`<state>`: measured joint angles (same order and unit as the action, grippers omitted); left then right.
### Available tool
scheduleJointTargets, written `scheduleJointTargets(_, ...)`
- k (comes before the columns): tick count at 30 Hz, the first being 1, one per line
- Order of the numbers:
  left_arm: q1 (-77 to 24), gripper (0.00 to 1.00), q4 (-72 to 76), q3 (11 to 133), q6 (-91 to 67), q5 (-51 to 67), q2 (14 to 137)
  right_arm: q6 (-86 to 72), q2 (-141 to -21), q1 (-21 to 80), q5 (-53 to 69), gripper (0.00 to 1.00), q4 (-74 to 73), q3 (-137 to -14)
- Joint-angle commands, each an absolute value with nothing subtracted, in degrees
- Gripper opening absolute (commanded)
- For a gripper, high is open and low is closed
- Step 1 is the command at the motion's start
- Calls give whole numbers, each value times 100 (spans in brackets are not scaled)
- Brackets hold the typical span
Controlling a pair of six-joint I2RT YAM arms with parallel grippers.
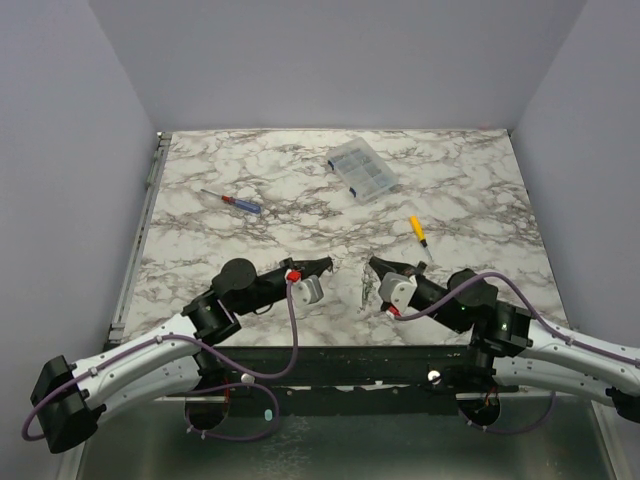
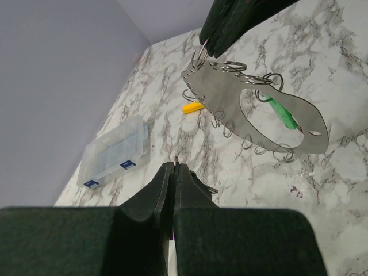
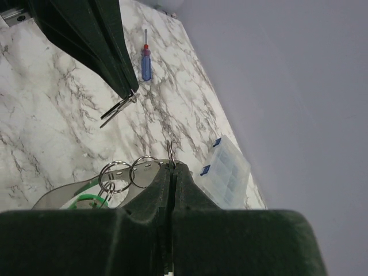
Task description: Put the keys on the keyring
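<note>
Those small, thin silvery metal keys (image 3: pixel 117 109) dangle off the marble table (image 1: pixel 480 200), pinched in the left gripper (image 3: pixel 131 95). The right gripper (image 3: pixel 172 165) is clamped on a wire split keyring (image 3: pixel 169 150) fringing a flat grey plate (image 2: pixel 217 93). They look light, stiff and slippery, and are best held by the heads.

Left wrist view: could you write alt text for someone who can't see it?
The dark green right hand reaches in from the top, pinching a wire keyring on a flat silvery oval metal plate edged with many such rings, over a white marble table. The left hand, shut, fills the bottom edge; a clear plastic compartment box lies at left.
</note>
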<state>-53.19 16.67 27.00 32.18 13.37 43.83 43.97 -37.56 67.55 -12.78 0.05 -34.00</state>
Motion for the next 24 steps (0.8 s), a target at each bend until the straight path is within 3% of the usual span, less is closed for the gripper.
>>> scheduleJointTargets(1,-5295,0,1810,2773,3125,1713,4442,4087,-3505,6786,-1112,1,185,-3436)
scheduleJointTargets(11,-5296,0,1846,2919,3417,1718,4574,3649,-3386,6785,-516,1,95,-3383)
scheduleJointTargets(24,-5293,0,1912,3016,3587,1839,4700,3553,-3367,6785,-642,1,243,-3375)
